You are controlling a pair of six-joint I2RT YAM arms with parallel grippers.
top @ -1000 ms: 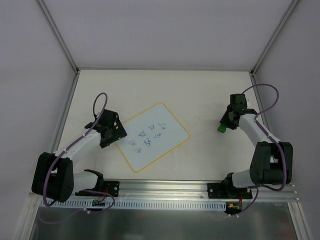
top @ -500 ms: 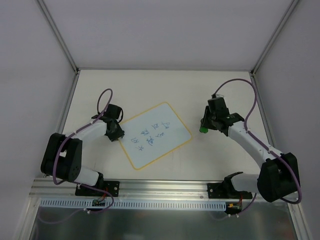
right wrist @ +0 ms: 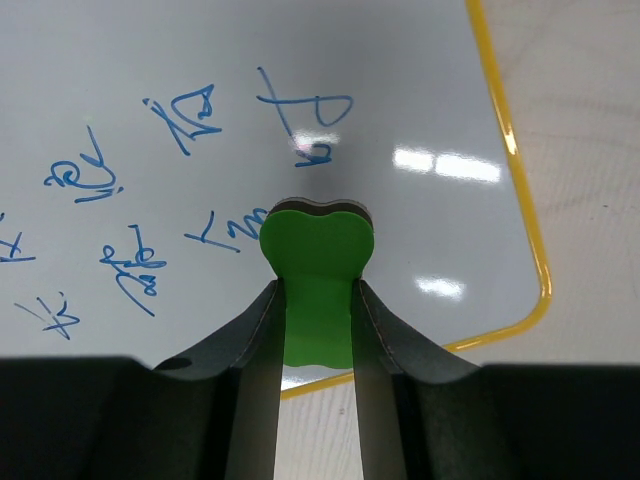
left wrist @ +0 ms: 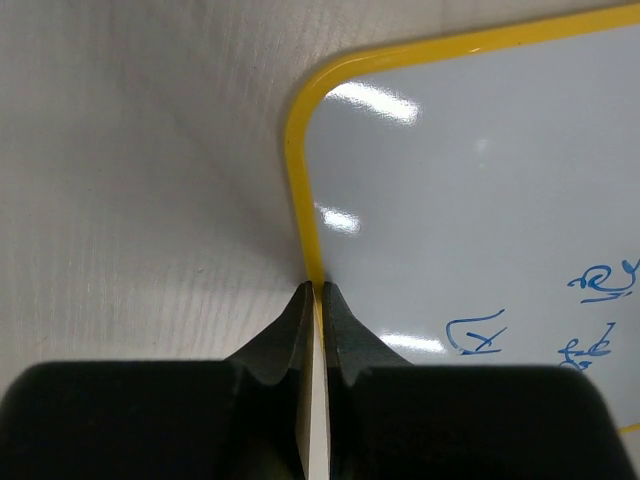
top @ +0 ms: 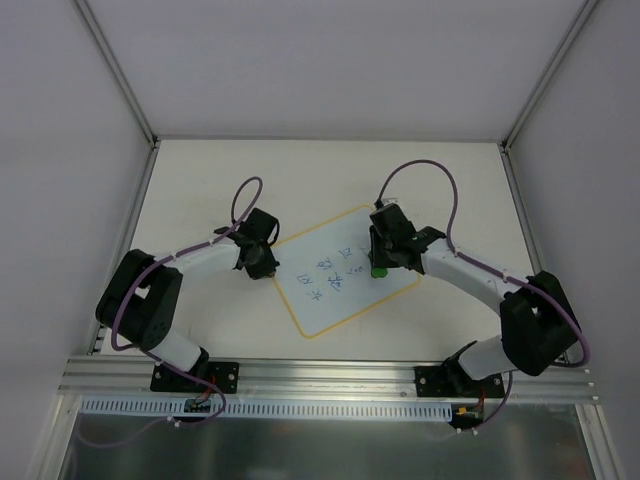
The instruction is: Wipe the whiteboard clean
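Note:
The whiteboard (top: 332,308), pale with a yellow rim, lies tilted on the table and carries several blue scribbles (top: 338,270). My left gripper (top: 262,262) is shut, its tips pressed on the yellow rim at the board's left edge (left wrist: 316,290); the rim shows between the fingers. The right gripper (top: 380,260) is shut on a green eraser (top: 379,270). In the right wrist view the eraser (right wrist: 316,262) is held above the whiteboard (right wrist: 400,100) beside the scribbles (right wrist: 130,262), near its right corner. The left wrist view shows the board's surface (left wrist: 480,180) and several scribbles (left wrist: 475,335).
The off-white tabletop (top: 200,180) is bounded by grey walls and metal posts on three sides. A slotted aluminium rail (top: 330,385) with both arm bases runs along the near edge. Purple cables loop above each wrist.
Both arms swung inward. The left gripper closed and set its tips on the rim, and the whiteboard shifted right. The right gripper carried the eraser from beside the board over it.

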